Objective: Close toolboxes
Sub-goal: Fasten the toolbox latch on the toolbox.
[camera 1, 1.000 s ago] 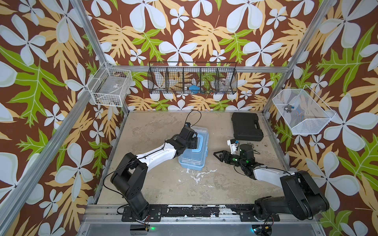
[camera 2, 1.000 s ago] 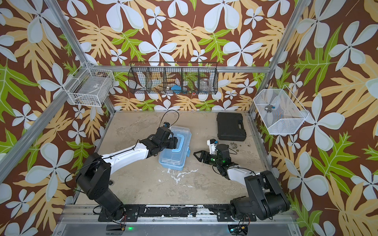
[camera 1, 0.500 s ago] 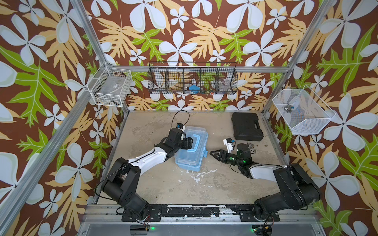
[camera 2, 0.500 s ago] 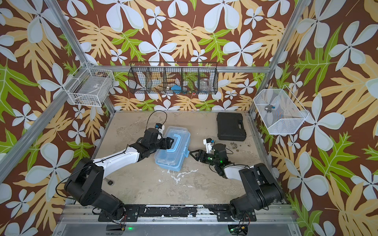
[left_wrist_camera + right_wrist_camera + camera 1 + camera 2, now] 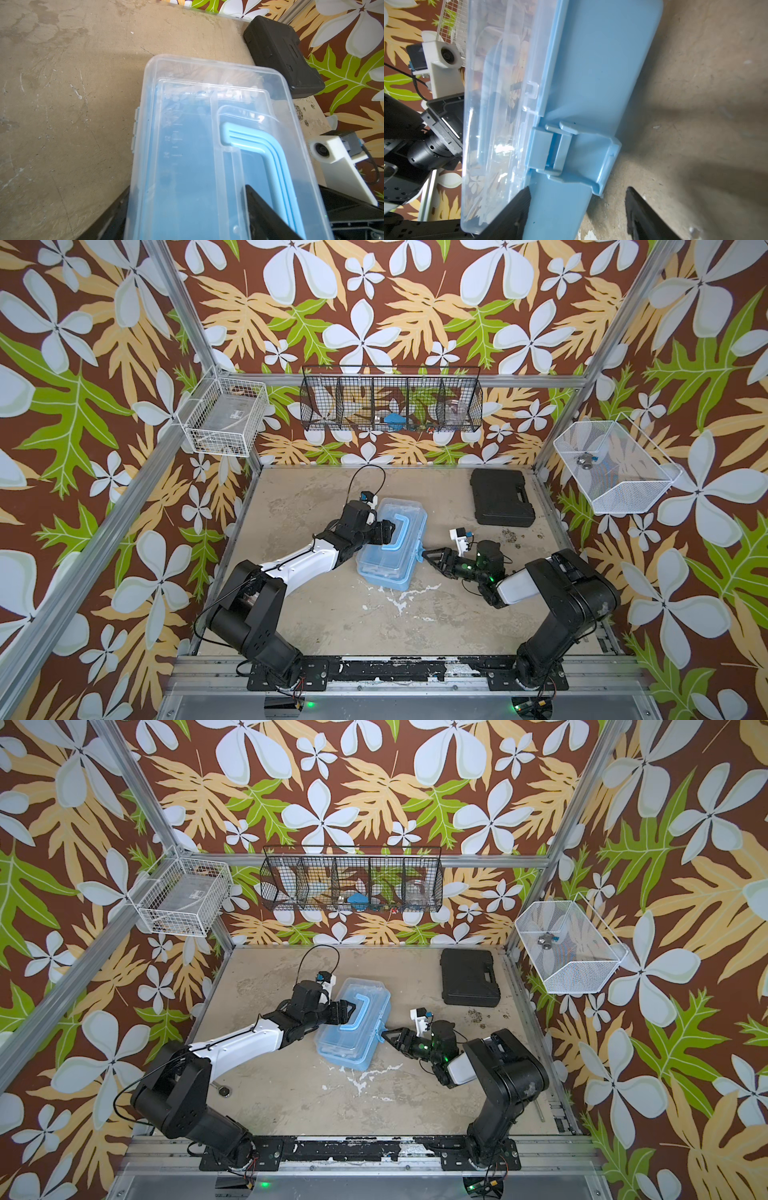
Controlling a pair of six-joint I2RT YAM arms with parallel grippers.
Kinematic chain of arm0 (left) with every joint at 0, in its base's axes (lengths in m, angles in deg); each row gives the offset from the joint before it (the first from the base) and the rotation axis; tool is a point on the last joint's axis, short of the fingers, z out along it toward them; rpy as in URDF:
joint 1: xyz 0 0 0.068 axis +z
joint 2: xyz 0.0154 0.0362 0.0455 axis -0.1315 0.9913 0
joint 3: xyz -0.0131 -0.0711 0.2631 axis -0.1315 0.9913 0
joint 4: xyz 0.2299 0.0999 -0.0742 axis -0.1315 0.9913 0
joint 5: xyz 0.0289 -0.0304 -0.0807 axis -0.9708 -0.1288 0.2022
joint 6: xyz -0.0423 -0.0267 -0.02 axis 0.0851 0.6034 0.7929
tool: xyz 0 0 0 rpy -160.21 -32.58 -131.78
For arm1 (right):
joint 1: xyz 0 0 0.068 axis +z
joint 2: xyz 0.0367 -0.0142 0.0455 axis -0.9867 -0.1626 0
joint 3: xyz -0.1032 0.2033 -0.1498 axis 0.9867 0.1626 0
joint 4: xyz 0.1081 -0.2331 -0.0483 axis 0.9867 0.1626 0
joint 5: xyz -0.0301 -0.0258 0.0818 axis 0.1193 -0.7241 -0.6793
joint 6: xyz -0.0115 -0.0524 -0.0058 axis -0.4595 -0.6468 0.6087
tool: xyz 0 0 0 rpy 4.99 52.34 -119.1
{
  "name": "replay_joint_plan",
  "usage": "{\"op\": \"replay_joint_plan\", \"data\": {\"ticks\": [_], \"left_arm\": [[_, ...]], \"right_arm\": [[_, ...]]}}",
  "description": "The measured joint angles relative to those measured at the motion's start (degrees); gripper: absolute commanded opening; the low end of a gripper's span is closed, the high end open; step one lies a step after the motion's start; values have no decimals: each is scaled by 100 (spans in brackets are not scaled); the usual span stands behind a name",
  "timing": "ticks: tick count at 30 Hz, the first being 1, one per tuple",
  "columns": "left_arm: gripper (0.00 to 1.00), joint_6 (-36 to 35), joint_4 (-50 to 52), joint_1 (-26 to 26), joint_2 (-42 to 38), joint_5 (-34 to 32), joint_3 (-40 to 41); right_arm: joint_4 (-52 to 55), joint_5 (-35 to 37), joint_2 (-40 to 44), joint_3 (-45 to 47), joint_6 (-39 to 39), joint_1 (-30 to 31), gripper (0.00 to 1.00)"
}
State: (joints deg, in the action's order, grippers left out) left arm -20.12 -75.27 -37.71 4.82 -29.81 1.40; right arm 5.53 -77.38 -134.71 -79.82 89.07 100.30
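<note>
Though faint, scale numerals on toolbox

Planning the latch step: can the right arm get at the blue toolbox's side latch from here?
Probably yes. The right pincer is open beside the toolbox, and the latch sits just ahead of it, with nothing in between.

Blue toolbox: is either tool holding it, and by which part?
The right tool holds nothing: jaws open at the side latch. The left tool straddles the toolbox at its lid edge beside the handle; whether it clamps cannot be told.
</note>
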Motion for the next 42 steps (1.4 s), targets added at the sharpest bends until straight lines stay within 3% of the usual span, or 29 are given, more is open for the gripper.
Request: {"op": "replay_joint_plan", "data": {"ticks": [10, 27, 42], "left_arm": [[47, 2, 20, 0, -2, 9, -13], [47, 2, 79, 0, 15, 26, -55], [46, 131, 79, 0, 42, 35, -76]], "right_arm": [[-1270, 28, -612, 17, 570, 133, 73], [-2050, 190, -1261, -33, 879, 177, 71], [-2409, 341, -1161, 98, 1099, 168, 69]]}}
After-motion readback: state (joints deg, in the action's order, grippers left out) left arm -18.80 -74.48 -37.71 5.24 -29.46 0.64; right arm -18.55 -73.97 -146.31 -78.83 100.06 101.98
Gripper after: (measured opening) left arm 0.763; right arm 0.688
